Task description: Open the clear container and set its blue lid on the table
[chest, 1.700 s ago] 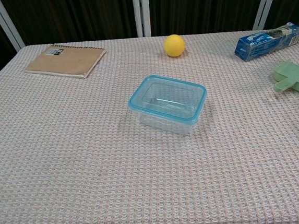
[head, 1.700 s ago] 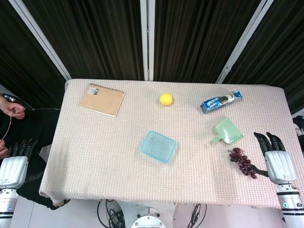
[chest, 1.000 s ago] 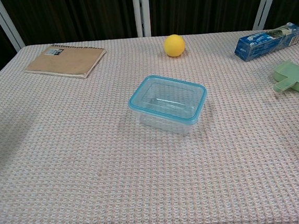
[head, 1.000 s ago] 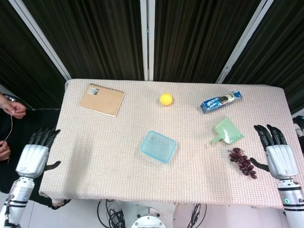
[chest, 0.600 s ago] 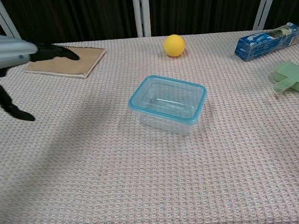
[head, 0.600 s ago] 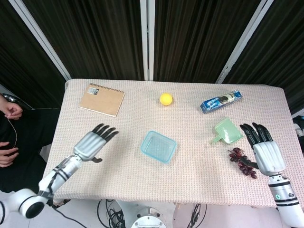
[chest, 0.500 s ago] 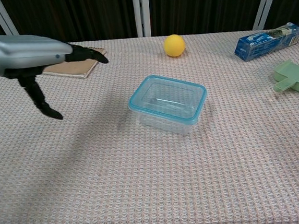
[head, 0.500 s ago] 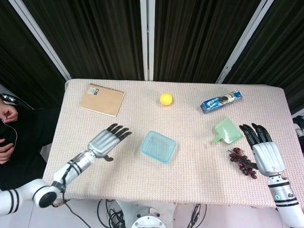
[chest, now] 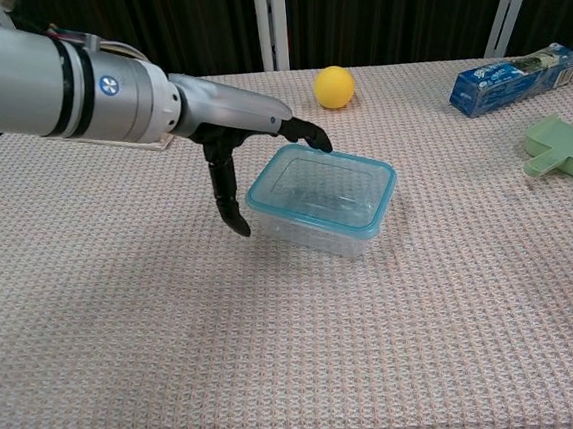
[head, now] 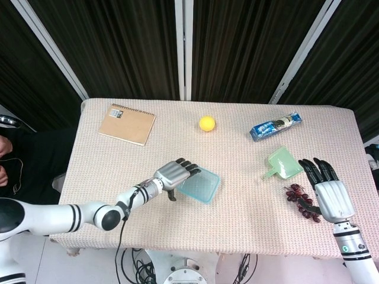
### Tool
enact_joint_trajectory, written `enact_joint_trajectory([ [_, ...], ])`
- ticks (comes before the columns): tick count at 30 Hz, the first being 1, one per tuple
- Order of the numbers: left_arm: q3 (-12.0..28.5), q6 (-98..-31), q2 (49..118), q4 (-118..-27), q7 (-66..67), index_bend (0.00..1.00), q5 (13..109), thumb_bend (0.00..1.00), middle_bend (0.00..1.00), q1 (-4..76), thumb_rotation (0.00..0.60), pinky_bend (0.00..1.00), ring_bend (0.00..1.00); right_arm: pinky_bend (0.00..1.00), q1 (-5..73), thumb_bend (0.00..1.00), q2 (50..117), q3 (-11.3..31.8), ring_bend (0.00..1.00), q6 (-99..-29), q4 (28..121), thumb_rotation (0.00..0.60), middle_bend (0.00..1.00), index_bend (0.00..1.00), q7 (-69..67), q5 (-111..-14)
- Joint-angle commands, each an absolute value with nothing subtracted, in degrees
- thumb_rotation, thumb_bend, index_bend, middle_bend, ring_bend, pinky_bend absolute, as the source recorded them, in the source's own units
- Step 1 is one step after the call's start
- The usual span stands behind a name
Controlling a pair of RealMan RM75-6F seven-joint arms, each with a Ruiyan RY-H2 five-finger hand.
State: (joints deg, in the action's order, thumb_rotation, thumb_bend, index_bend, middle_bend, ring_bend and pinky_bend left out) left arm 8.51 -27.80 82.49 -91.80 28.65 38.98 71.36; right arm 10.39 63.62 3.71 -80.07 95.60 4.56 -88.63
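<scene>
A table [head: 106, 177] draped in a pale waffle-weave cloth [chest: 125, 319] stands before dark curtains [head: 130, 41] crossed by white frame bars [head: 184, 47]. The cloth hangs over the near edge, with cables [head: 136, 269] on a light floor below.

The container [head: 199, 183] sits near the table's middle, slightly toward the front, with its lid [chest: 321, 187] on. The left hand [head: 174, 174] reaches in from the front left, fingers spread and holding nothing. Its fingertips [chest: 312, 135] lie over the lid's left rim, and the thumb [chest: 229, 194] hangs down just beside the container's left wall; whether any of them touch cannot be told.

The right hand [head: 327, 190] hovers flat at the table's right edge, fingers extended and apart, holding nothing. Just beside it on its left lies a bunch of grapes [head: 298, 197].

A notebook [head: 127, 123] lies at the back left. A ball [head: 206, 123] rests at the back centre. A blue packet [head: 275, 126] lies at the back right, and a green scoop [head: 283, 163] lies in front of it, near the grapes.
</scene>
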Motion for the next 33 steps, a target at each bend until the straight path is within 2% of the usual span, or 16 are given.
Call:
enact_joint_trajectory([
  [1, 5.90, -28.58, 84.43, -89.57, 29.25, 0.00, 32.93, 0.00, 0.00, 76.56, 0.600, 0.02, 0.00, 0.08, 10.28, 0.03, 63.55, 3.58, 0.00, -80.12, 95.50, 0.600, 0.10, 0.02, 4.37, -88.59],
  [6, 3.60, -29.01, 84.93, -88.22, 28.21, 0.00, 27.94, 0.00, 0.00, 80.42, 0.600, 0.02, 0.00, 0.08, 10.02, 0.03, 63.28, 3.35, 0.00, -80.29, 95.38, 0.600, 0.10, 0.02, 3.86, -88.46],
  [17, 0.76, -33.03, 83.73, -90.24, 26.98, 0.00, 25.83, 0.00, 0.00, 83.35, 0.600, 0.02, 0.00, 0.08, 10.04, 0.03, 63.56, 3.25, 0.00, -80.22, 94.67, 0.600, 0.10, 0.02, 3.07, -88.33],
  [24, -0.57, -32.37, 85.19, -89.22, 26.71, 0.00, 22.26, 0.00, 0.00, 86.34, 0.600, 0.02, 0.00, 0.08, 9.84, 0.03, 63.56, 3.06, 0.00, -80.35, 94.91, 0.600, 0.10, 0.02, 3.36, -88.20],
  [30, -1.08, -32.65, 86.02, -89.05, 25.71, 0.00, 20.05, 0.00, 0.00, 87.95, 0.600, 0.05, 0.00, 0.08, 9.58, 0.03, 63.40, 2.83, 0.00, -80.46, 95.25, 0.600, 0.10, 0.01, 3.56, -88.14],
  [33, -1.17, -32.65, 86.39, -88.96, 25.13, 0.00, 19.04, 0.00, 0.00, 88.59, 0.600, 0.10, 0.00, 0.09, 9.80, 0.03, 63.61, 2.53, 0.00, -80.05, 95.45, 0.600, 0.10, 0.02, 3.76, -88.64],
])
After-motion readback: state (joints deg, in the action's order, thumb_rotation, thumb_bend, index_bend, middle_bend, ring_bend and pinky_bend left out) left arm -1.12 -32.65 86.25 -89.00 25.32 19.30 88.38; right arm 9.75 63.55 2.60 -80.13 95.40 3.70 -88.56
